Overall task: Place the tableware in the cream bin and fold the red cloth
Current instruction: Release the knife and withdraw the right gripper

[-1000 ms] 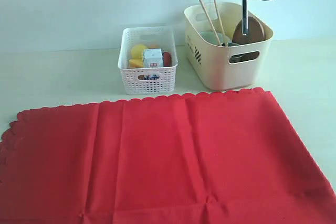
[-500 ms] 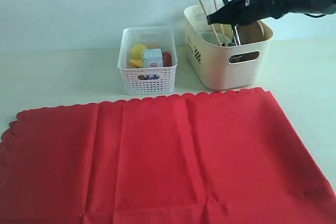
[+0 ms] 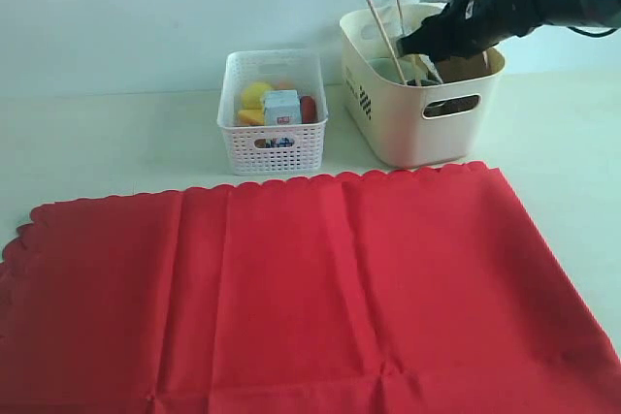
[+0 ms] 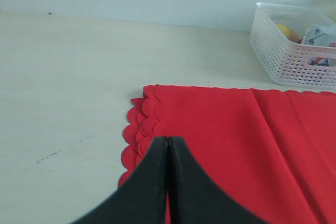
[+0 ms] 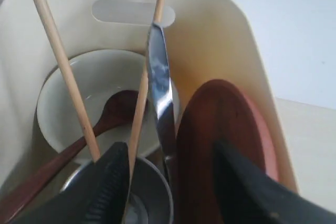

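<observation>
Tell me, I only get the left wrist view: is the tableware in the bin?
Observer: Yes. The right wrist view shows the bowl, spoon, chopsticks, knife, plate and cup inside the bin.
Operator: Is the right gripper holding anything?
Observer: No. It is open over the bin; the knife stands between its jaws and touches neither.
Operator: Any fold in the cloth?
Observer: None. The exterior view shows it spread flat in front of the bin.
</observation>
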`<state>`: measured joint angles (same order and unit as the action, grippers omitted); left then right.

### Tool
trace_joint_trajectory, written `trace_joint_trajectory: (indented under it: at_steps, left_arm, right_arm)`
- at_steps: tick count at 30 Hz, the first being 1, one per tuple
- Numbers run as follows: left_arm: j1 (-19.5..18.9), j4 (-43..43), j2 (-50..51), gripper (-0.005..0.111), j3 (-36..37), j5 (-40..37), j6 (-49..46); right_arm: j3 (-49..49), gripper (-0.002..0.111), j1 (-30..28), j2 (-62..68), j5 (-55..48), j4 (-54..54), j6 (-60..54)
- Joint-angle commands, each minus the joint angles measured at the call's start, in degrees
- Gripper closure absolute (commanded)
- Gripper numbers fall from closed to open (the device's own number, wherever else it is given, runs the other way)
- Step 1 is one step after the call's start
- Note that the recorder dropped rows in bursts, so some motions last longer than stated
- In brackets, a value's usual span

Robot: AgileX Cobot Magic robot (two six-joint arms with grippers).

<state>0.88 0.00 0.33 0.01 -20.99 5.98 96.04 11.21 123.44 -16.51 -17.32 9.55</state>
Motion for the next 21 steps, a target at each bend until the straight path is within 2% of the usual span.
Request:
trace_joint_trajectory:
  at_steps: [1,3,5,12,15,21]
  left_arm:
    - [0.3,0.0,-0.3,0.106,0.0,0.4,0.2]
    - [0.3,0.0,-0.3,0.106,0.0,0.4,0.2]
    - [0.3,0.0,-0.3,0.106,0.0,0.4,0.2]
    - [0.3,0.0,-0.3,0.106,0.0,0.4,0.2]
    - [0.3,0.0,-0.3,0.106,0.0,0.4,0.2]
    - [0.3,0.0,-0.3,0.106,0.0,0.4,0.2]
  right_arm:
    - [0.3,0.059,-0.2,-4.8,-7.1,-0.1,-0.3]
    - [0.3,0.061,-0.2,-7.1,-10.8,-0.1,-0.3]
    - [0.3,0.068,-0.2,-9.8,-14.9,-0.1,-0.3]
    - [-1.5,0.108,-0.1,-23.4,-29.3,2.9,-0.4]
    - [-7.4,0.108,0.1,-32.2,-28.6,5.8,-0.8]
    - [-25.3,0.108,0.1,-54.0,-23.1,18.0,-6.0]
